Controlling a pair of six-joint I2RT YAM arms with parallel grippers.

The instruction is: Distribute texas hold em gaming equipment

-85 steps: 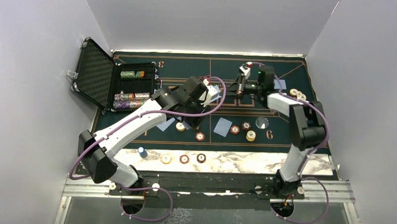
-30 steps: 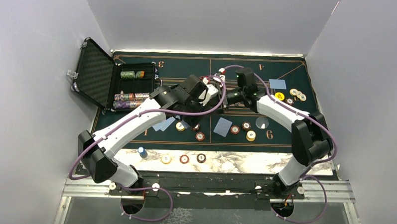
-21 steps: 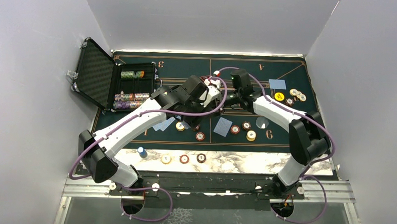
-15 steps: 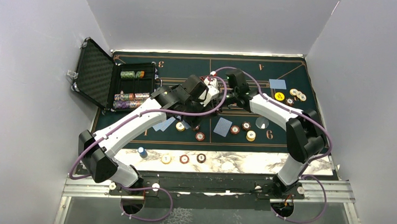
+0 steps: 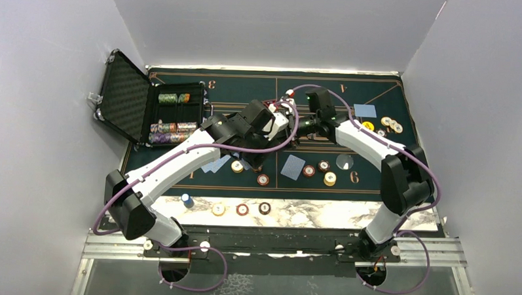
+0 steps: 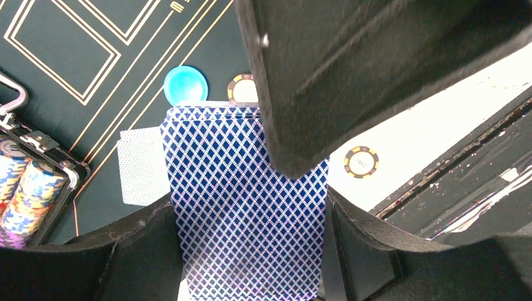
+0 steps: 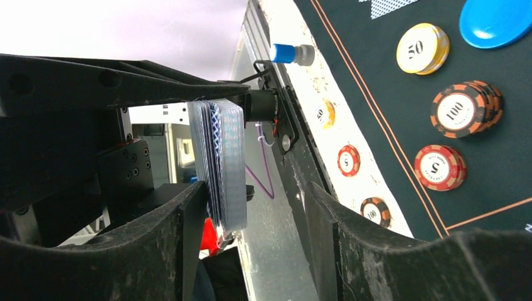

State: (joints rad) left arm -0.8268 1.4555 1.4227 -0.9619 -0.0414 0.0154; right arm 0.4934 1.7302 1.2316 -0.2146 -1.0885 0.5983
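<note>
My left gripper (image 5: 277, 122) (image 6: 248, 251) is shut on a deck of blue-backed playing cards (image 6: 244, 207), held above the middle of the green mat (image 5: 247, 88). My right gripper (image 5: 297, 126) (image 7: 254, 213) is open and straddles the deck's edge. The deck (image 7: 219, 163) lies against one of its fingers (image 7: 188, 213), with a gap to the other. Single cards (image 5: 293, 166) (image 5: 216, 163) (image 5: 365, 110) lie face down on the mat. Chips (image 5: 308, 171) (image 5: 330, 179) (image 5: 263, 180) and a clear disc (image 5: 344, 161) lie near them. A blue disc (image 7: 495, 20) sits beside stacked chips (image 7: 465, 108).
An open black case (image 5: 148, 107) with rows of chips stands at the back left. On the marble strip (image 5: 348, 213) at the near edge lie three chips (image 5: 242, 209) and a small blue-capped piece (image 5: 187, 200). More chips (image 5: 390, 124) sit at the far right.
My right gripper has stayed close to the deck. The left arm with the deck has stayed still.
</note>
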